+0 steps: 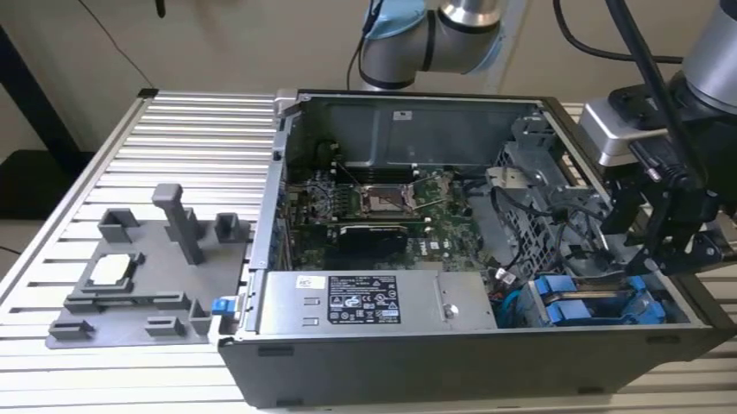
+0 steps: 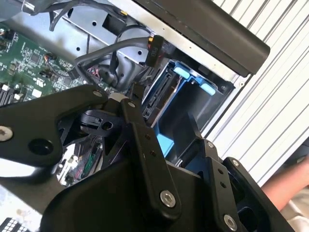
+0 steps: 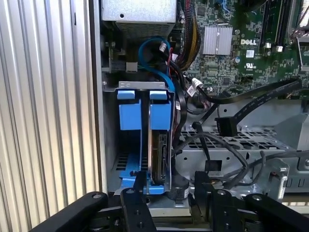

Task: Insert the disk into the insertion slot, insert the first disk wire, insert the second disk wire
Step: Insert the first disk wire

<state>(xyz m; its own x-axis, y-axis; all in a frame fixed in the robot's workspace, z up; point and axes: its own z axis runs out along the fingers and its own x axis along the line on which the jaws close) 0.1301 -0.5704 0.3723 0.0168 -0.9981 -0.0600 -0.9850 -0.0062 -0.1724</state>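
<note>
Disk (image 3: 159, 151) stands on edge in the insertion slot (image 3: 109, 145). Its blue carrier tab is level with that of a second blue carrier (image 3: 129, 116) just beside it.

Exterior view, its left to its right:
- Ribbed aluminium table (image 1: 196, 138) carries a grey fixture plate (image 1: 127, 285) with upright posts, well apart from the work.
- Black computer case (image 1: 461, 362) lies on its side, open on top.
- Inside, a silver power-supply box (image 1: 368, 302) runs along the near wall, with the green motherboard (image 1: 381, 203) behind it.
- Grey drive cage (image 1: 524, 220) comes next, with black cables draped over it. The blue carriers sit at its near corner.
- Gripper (image 1: 674, 250) hangs over that corner.

Both wrist views:
- Jaws are parted, with one of the fingers (image 3: 139, 186) on each side of the disk's carrier.
- Nothing is clamped. I cannot tell whether a finger touches the frame.
- Black flat cable connector (image 3: 226, 126) lies loose above the cage, apart from the disk.
- Blue cable (image 3: 153, 48) loops up near the power-supply box.
- I cannot tell whether any wire is plugged into the disk.
- In the second wrist view, a person's hand (image 2: 289, 186) shows over the table, beyond the case wall.
</note>
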